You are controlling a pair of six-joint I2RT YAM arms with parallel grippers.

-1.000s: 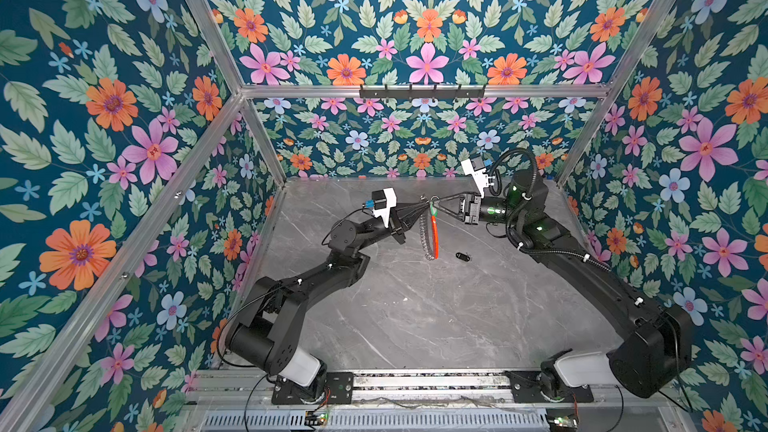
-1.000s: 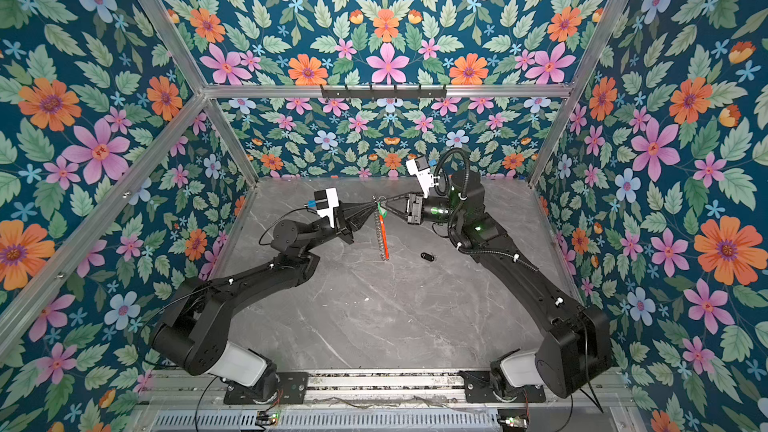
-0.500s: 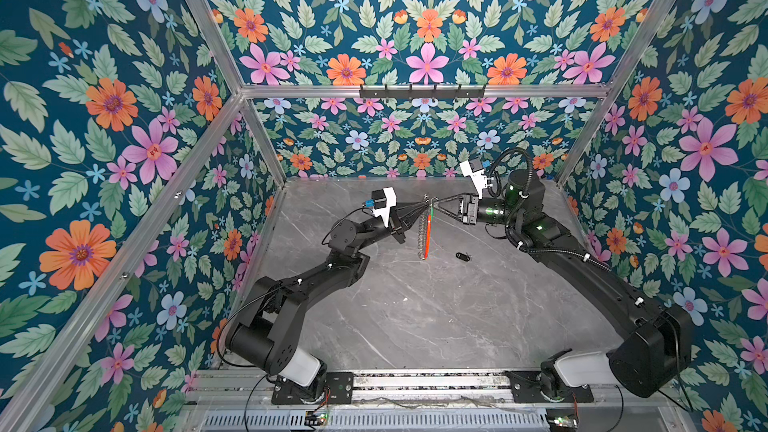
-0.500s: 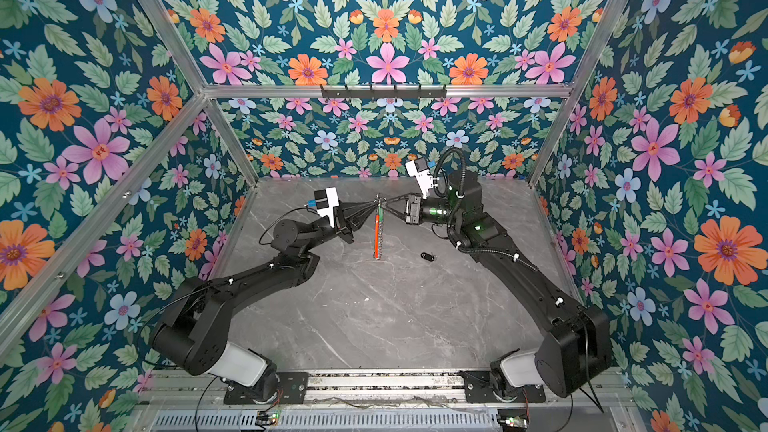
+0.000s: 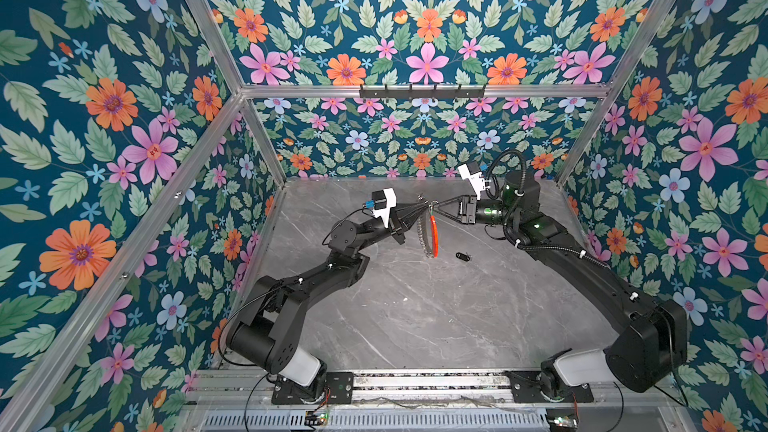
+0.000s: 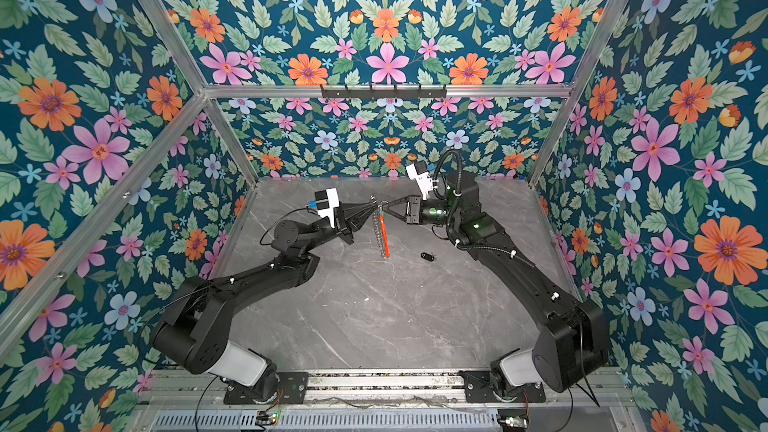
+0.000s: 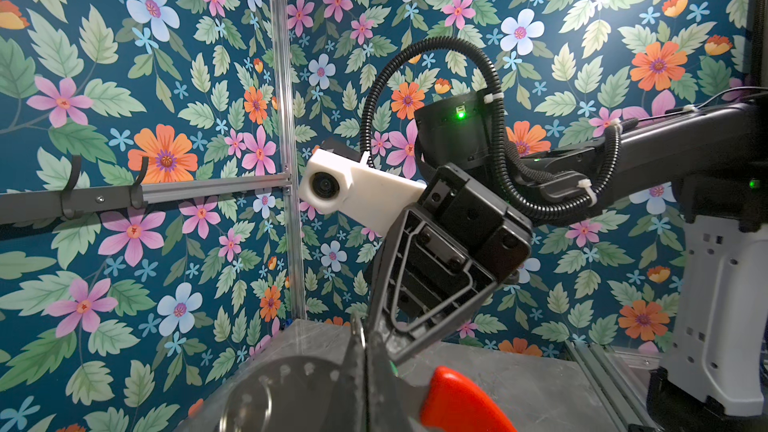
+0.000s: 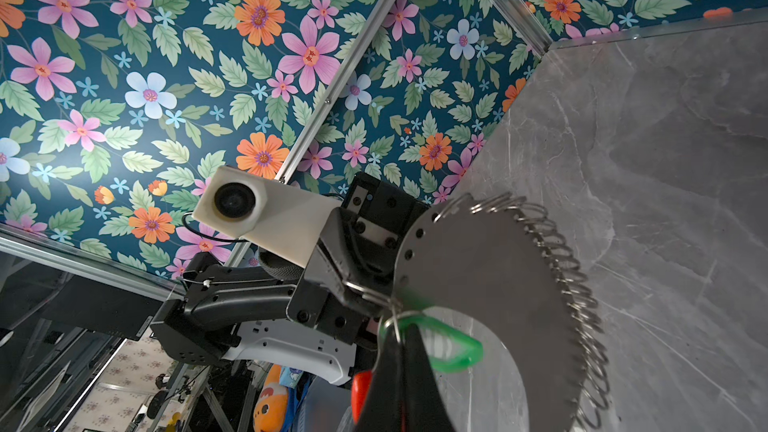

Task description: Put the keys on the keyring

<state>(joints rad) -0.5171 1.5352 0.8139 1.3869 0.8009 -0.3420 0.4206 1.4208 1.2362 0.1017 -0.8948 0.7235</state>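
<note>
The grey marble table (image 5: 415,326) carries both arms, the left arm (image 5: 316,280) and the right arm (image 5: 582,268), reaching toward each other over its far middle. Between their tips the keyring (image 5: 432,234) hangs upright, edge-on in both top views, its red-orange arc on the right-hand side. The right wrist view shows its flat grey face (image 8: 478,284) with small silver split rings (image 8: 577,284) fringing the rim. The left gripper (image 5: 420,206) is fully closed, pinching the top edge of the hoop, as seen close up in the left wrist view (image 7: 363,367). The right gripper (image 5: 438,203) meets it from the opposite side, its jaws also pressed together on the green-tagged key (image 8: 453,351), whose tag juts out beside the tips against the hoop's face. The black-fob key (image 5: 462,256) lies on the table near the hoop's lower end, on the right arm's side, apart from both grippers.
</note>
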